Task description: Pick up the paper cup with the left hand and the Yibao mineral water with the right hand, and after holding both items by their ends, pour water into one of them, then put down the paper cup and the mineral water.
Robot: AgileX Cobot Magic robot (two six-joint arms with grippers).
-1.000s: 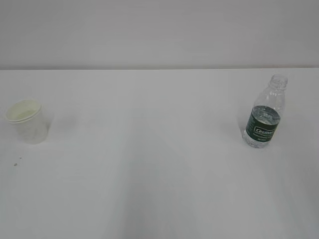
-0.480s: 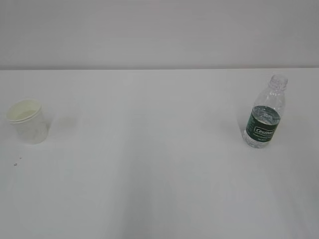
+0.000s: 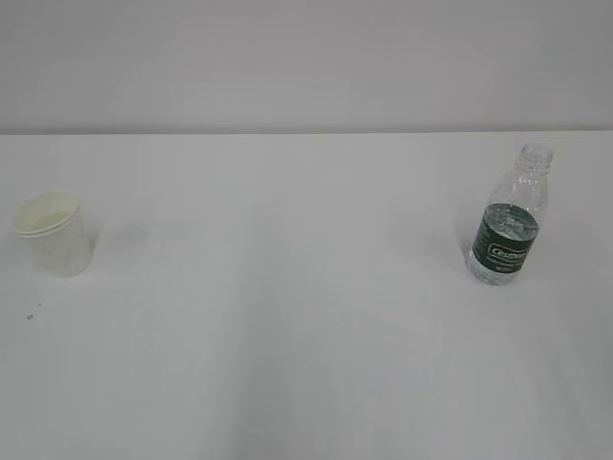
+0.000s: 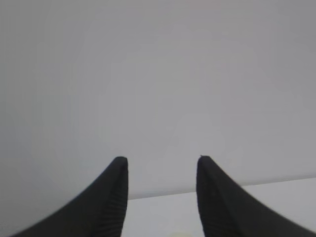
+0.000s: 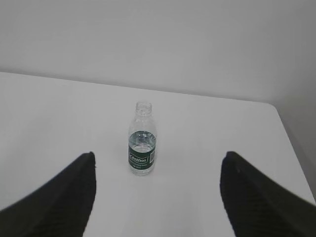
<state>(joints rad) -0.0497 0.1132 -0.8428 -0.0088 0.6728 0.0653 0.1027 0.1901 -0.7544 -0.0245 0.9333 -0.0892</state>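
Paper cup (image 3: 54, 234) and uncapped Yibao mineral water (image 3: 509, 219) upright, well apart.

A white table (image 3: 287, 335) carries the paper cup (image 3: 55, 235) and, well apart, the Yibao mineral water (image 3: 509, 227).

White paper cup (image 3: 54, 233); green-labelled clear Yibao mineral water (image 3: 508, 226)

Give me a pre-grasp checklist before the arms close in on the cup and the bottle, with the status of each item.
1. Paper cup upright, mouth up: ok.
2. Yibao mineral water upright, uncapped, water inside: ok.
3. Right hand open and lined up with the bottle: ok.
4. Left hand open, nothing between its fingers: ok.
5. Left hand lined up with the cup: cannot tell; only a pale sliver shows at the bottom edge.
6. Table between the two items free of obstacles: ok.
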